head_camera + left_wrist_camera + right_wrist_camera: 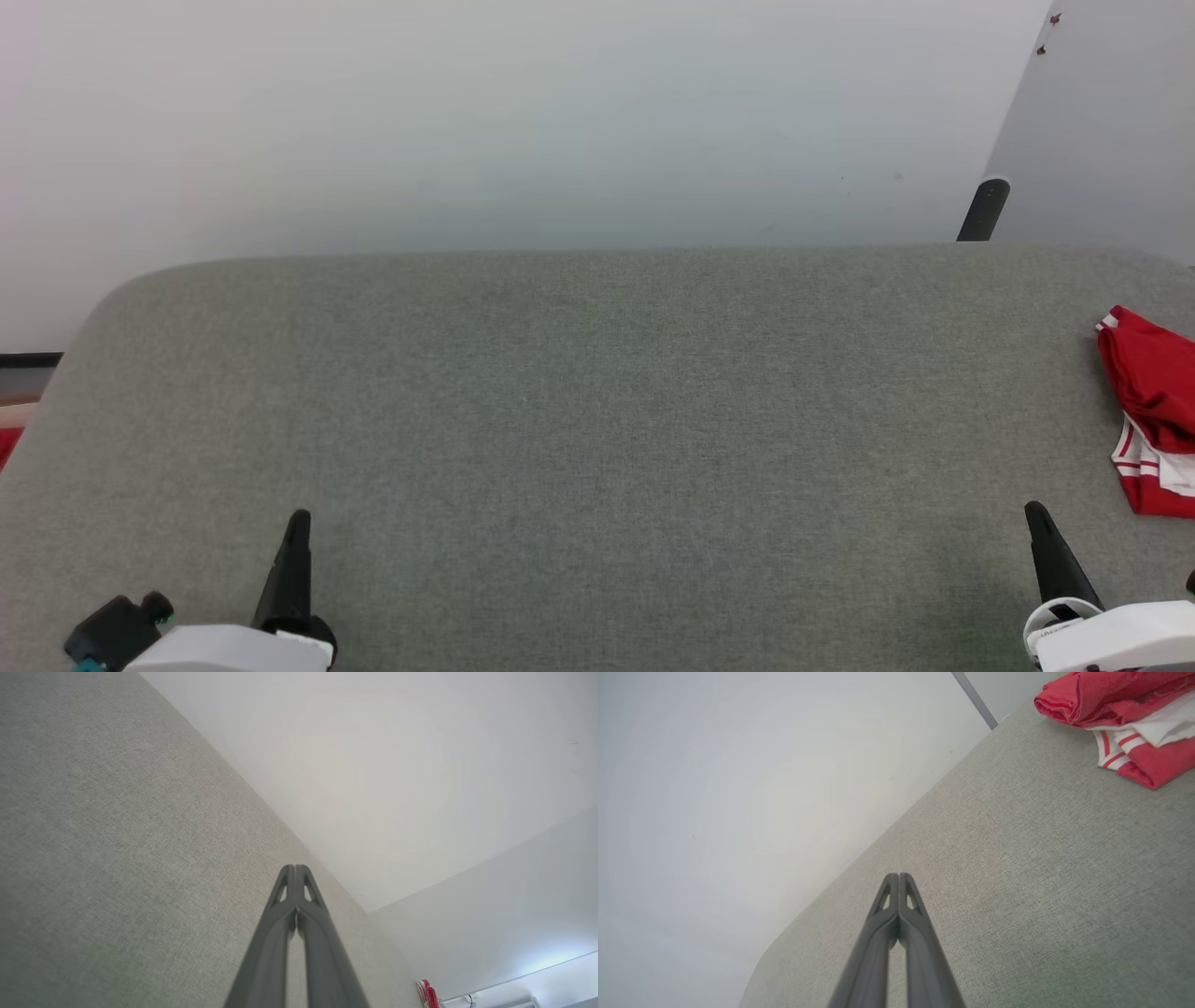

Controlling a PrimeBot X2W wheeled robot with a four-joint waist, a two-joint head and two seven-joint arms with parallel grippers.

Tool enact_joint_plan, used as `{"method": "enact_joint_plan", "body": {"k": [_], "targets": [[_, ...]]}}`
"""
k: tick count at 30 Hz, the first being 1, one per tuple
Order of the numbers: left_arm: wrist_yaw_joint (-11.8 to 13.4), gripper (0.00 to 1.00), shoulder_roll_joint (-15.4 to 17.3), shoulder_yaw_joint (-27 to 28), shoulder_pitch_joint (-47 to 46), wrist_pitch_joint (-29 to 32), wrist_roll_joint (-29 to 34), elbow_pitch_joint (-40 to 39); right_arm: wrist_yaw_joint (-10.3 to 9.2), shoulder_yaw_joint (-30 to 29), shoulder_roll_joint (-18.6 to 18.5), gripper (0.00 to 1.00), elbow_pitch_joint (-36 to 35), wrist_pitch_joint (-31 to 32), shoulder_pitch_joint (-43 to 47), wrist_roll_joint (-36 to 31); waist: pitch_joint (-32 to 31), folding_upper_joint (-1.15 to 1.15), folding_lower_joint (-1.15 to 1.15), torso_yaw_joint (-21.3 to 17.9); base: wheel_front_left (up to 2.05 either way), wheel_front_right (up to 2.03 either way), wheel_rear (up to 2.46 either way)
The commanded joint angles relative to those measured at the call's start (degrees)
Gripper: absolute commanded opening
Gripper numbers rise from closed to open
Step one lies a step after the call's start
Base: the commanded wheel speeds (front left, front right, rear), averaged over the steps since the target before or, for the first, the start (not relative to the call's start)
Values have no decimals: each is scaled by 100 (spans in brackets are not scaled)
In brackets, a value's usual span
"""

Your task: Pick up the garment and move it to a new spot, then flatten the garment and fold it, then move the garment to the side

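Left claw (pixel 299 519), right claw (pixel 1034 512) closed; garment (pixel 1158 392) bunched, lengthwise near-to-far

The red-and-white garment (pixel 1153 392), bunched on the grey fabric surface (pixel 597 420), runs off the head view's right edge, folds hiding its front. A red patch (pixel 6 444) at the left edge is cut too short to identify; a red sliver (pixel 427 993) in the left wrist view, too small.

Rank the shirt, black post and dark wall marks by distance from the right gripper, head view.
1. The shirt, at the table's right edge, just beyond the right gripper.
2. The black post, behind the table's far edge.
3. The dark marks, high on the wall panel, top right.
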Motion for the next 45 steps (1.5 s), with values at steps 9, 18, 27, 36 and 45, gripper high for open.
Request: {"method": "enact_joint_plan", "body": {"k": [9,18,27,36,45], "targets": [[-8,0,-63,80,-210,181,-575,-12,-2,-54,51,0,-38,129,-193,686,22,0,0,-8,0,0,0],[-9,0,-147,124,-277,326,-1027,26,-2,-80,107,0,-25,223,-241,1222,44,0,0,-16,0,0,0],[-11,0,-222,164,-344,466,-1444,58,-2,-104,158,0,-13,307,-304,1728,65,0,0,-24,0,0,0],[-12,0,-295,198,-402,597,-1826,87,-3,-125,210,0,-1,386,-338,2175,86,0,0,-32,0,0,0],[-13,0,-360,231,-452,721,-2184,117,-2,-143,255,0,13,465,-391,2606,108,0,0,-40,0,0,0]]}}
